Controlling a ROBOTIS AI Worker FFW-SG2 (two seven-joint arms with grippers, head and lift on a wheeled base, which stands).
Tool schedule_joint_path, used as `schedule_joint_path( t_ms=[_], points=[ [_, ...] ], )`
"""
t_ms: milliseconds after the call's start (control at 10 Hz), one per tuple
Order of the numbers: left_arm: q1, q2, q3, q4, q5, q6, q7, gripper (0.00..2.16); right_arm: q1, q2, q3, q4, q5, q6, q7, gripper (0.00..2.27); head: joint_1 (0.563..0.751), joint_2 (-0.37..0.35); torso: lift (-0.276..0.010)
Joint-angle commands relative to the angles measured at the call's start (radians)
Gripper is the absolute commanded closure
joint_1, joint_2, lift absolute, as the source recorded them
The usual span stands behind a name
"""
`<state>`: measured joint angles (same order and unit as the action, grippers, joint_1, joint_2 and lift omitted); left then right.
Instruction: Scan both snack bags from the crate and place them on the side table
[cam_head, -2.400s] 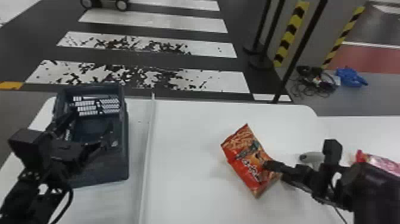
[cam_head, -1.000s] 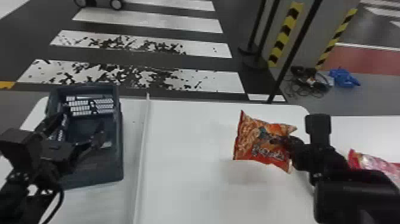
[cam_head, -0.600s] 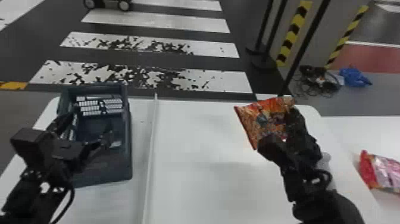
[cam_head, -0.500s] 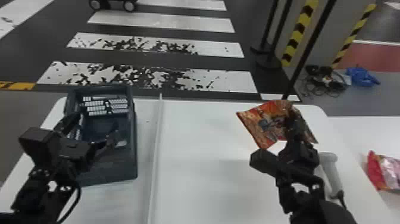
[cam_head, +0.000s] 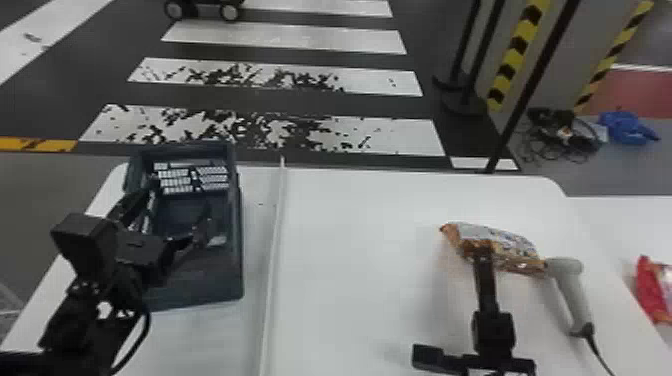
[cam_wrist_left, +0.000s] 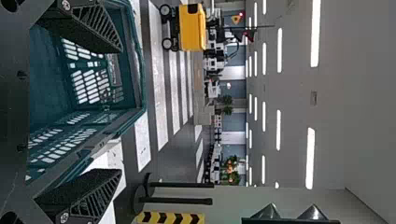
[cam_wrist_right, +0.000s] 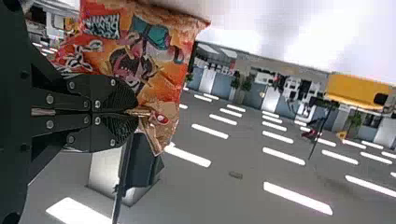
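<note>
My right gripper (cam_head: 484, 255) holds the orange snack bag (cam_head: 505, 245) above the right part of the white table, beside the scanner (cam_head: 570, 285). In the right wrist view the fingers of this gripper (cam_wrist_right: 133, 113) are closed on the edge of the orange bag (cam_wrist_right: 154, 56). The red-pink snack bag (cam_head: 652, 290) lies on the side table at the right edge. My left gripper (cam_head: 172, 212) is parked over the dark crate (cam_head: 237, 240); in the left wrist view that gripper (cam_wrist_left: 119, 112) stands open, with the crate (cam_wrist_left: 51, 79) behind its fingers.
A thin white divider (cam_head: 272, 250) runs front to back across the white table (cam_head: 350, 300), between the crate and the bag. The scanner's cable trails toward the front. A black post (cam_head: 530, 90) rises behind the table's far edge.
Still held, the orange bag has swung round and been turned so that a pale face shows upward. The right arm moved in from the right side to point forward, uncovering the scanner. The left arm stayed parked.
</note>
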<state>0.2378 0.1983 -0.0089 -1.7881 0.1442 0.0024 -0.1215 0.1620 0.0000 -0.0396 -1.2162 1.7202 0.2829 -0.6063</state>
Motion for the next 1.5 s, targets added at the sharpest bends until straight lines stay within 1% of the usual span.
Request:
schedule_joint_path(
  t_ms=[0,100,200,300,400,600,700,800,1000,1200,1400],
  points=[
    [0.000,0.000,0.001,0.001,0.000,0.000,0.000,0.08,0.108,0.001,0.010,-0.175,-0.068,-0.170,0.097,2.11,0.695,-0.073,-0.098],
    [0.000,-0.002,0.001,0.001,-0.002,0.000,0.000,0.08,0.175,0.001,0.021,-0.325,-0.206,-0.296,0.217,1.10,0.695,-0.056,-0.098],
    [0.000,-0.003,0.001,0.001,-0.002,0.000,0.000,0.08,0.214,0.001,0.038,-0.445,-0.330,-0.305,0.344,0.06,0.695,-0.022,-0.098],
    [0.000,-0.003,0.001,0.001,-0.002,0.000,0.000,0.08,0.238,0.001,0.044,-0.542,-0.436,-0.290,0.451,0.00,0.695,-0.007,-0.098],
    [0.002,-0.003,0.001,0.001,-0.002,0.000,0.000,0.08,0.246,0.001,0.044,-0.608,-0.510,-0.231,0.539,0.03,0.695,0.007,-0.098],
    [0.003,-0.002,0.003,0.001,-0.002,0.000,0.000,0.08,0.275,0.001,0.032,-0.746,-0.688,-0.142,0.786,0.05,0.695,-0.001,-0.098],
    [0.005,-0.002,0.004,0.001,0.000,0.000,0.000,0.08,0.291,0.001,0.026,-0.793,-0.748,-0.115,0.879,0.05,0.695,-0.003,-0.098],
    [0.005,-0.002,0.004,0.001,0.000,-0.003,0.000,0.08,0.304,0.001,0.024,-0.833,-0.800,-0.078,0.955,0.05,0.695,-0.001,-0.098],
    [0.008,-0.002,0.006,0.004,0.000,-0.006,0.000,0.09,0.320,0.001,0.024,-0.872,-0.849,-0.069,1.019,0.05,0.695,0.009,-0.098],
    [0.012,-0.002,0.013,0.006,0.002,-0.009,0.000,0.08,0.343,0.001,0.029,-0.908,-0.852,-0.100,1.074,0.05,0.695,0.020,-0.098],
    [0.014,-0.002,0.017,0.007,0.003,-0.012,0.000,0.08,0.358,0.001,0.041,-0.956,-0.852,-0.109,1.185,0.05,0.695,0.052,-0.098]
  ],
)
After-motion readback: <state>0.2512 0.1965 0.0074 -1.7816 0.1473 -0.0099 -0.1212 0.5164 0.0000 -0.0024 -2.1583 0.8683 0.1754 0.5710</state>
